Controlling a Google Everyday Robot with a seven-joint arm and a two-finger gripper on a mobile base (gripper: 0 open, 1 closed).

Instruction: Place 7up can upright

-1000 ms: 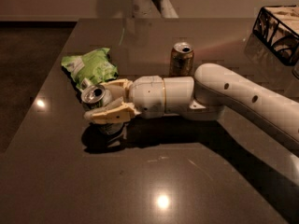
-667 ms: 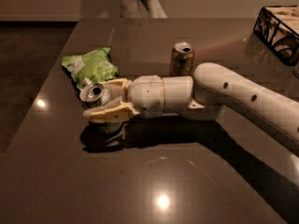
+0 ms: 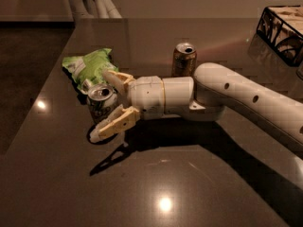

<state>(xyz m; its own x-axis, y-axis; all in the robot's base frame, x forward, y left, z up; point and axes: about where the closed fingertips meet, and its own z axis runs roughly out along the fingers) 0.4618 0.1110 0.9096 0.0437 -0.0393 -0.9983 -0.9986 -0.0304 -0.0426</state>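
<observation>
The 7up can [image 3: 101, 102], silver-white with green lettering, stands upright on the dark table [image 3: 156, 183], just in front of the light green snack bag. My gripper [image 3: 98, 105] reaches in from the right and straddles the can. One finger [image 3: 118, 79] is behind the can and the other finger [image 3: 112, 123] is in front of it. The fingers are spread apart and open, with gaps showing beside the can.
A light green snack bag [image 3: 87, 66] lies just behind the 7up can. A gold-brown can [image 3: 183, 58] stands upright behind my arm [image 3: 246, 98]. A patterned box [image 3: 284, 32] sits at the far right. The table's left edge [image 3: 42, 93] runs close to the can.
The gripper's fingers have spread apart from the can, which now stands on the table between them. The arm has hardly moved.
</observation>
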